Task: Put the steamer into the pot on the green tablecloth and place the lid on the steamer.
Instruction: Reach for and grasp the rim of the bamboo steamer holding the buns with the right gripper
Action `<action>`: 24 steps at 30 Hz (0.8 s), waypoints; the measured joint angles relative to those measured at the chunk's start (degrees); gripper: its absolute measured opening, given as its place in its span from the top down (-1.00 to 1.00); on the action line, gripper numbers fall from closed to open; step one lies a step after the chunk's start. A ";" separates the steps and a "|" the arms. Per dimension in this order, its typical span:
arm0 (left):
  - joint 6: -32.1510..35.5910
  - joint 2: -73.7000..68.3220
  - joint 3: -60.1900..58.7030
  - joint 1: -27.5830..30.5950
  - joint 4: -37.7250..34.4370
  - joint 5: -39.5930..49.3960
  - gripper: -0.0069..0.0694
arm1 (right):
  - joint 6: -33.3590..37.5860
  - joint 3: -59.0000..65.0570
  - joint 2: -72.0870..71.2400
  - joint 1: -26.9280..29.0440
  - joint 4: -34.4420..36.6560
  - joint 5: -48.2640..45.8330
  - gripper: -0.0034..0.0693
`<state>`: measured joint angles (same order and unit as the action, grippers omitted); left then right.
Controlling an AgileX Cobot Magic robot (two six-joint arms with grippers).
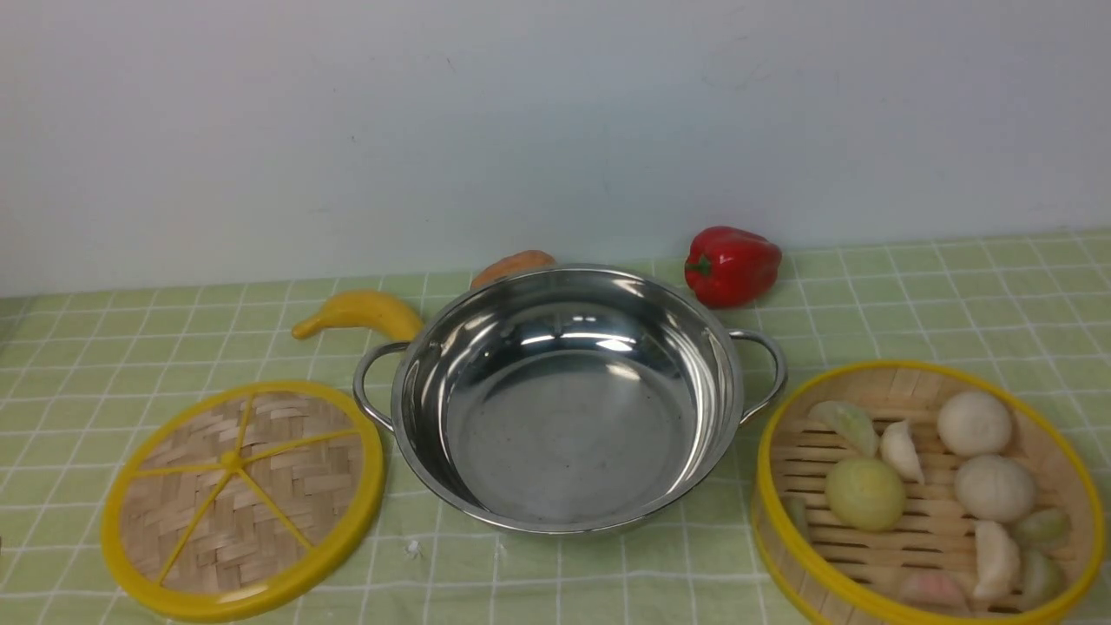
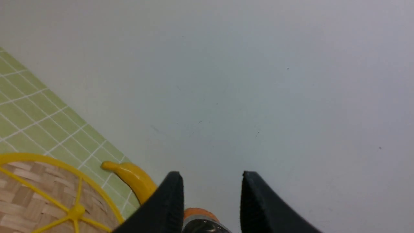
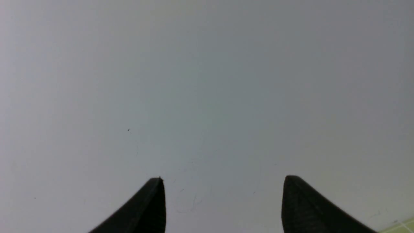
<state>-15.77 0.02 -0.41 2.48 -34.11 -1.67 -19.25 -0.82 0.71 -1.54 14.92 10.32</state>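
Far side: wall [image 1: 555, 130], plain white. Below it the green tablecloth [image 1: 955, 295] runs full width, everything sits on it. Centre: pot [image 1: 564, 451], upright, empty, loop handles L and R. Near right: steamer [image 1: 903, 386] on the cloth, just beside pot's R handle, not in pot, uncovered; white + pale green dumplings [image 1: 972, 423] inside. Near left: lid [image 1: 243, 499] flat on cloth, rim close to pot's L handle. Far right of pot: red pepper [image 1: 732, 265]. Far left of pot: banana [image 1: 360, 312]. Behind pot: orange veg [image 1: 512, 267], mostly hidden. left fingers [image 2: 169, 200] apart, gripping nothing, above lid/banana side. right fingers [image 3: 152, 204] spread wider, also empty, facing wall.
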 joint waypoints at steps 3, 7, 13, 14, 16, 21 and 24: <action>-2.54 0.00 0.00 0.00 0.00 -1.18 0.18 | -1.47 0.00 0.00 0.00 0.00 0.33 -0.39; -6.21 0.00 0.00 0.00 0.00 -5.33 0.18 | -5.36 0.00 0.00 0.00 0.00 1.23 -0.39; -15.68 0.01 2.80 0.00 3.43 -18.94 0.18 | -10.79 -1.62 -0.06 0.00 -1.06 16.98 -0.39; -16.78 0.06 4.72 0.00 6.13 -22.35 0.18 | -10.87 -3.09 0.10 0.00 -1.90 21.02 -0.39; -17.24 0.06 8.36 0.00 12.71 -28.58 0.18 | -10.23 -7.63 1.43 0.00 -3.65 26.92 -0.39; -15.35 -4.60 20.58 0.00 26.30 -31.19 0.18 | -2.46 -21.08 9.13 0.00 -5.65 25.92 -0.39; -14.00 -13.10 31.15 0.00 38.21 -18.67 0.18 | 6.53 -34.82 19.51 0.00 -6.03 11.26 -0.39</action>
<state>-29.77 -13.08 30.74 2.48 4.10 -20.33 -12.72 -35.63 20.22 -1.54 8.88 21.58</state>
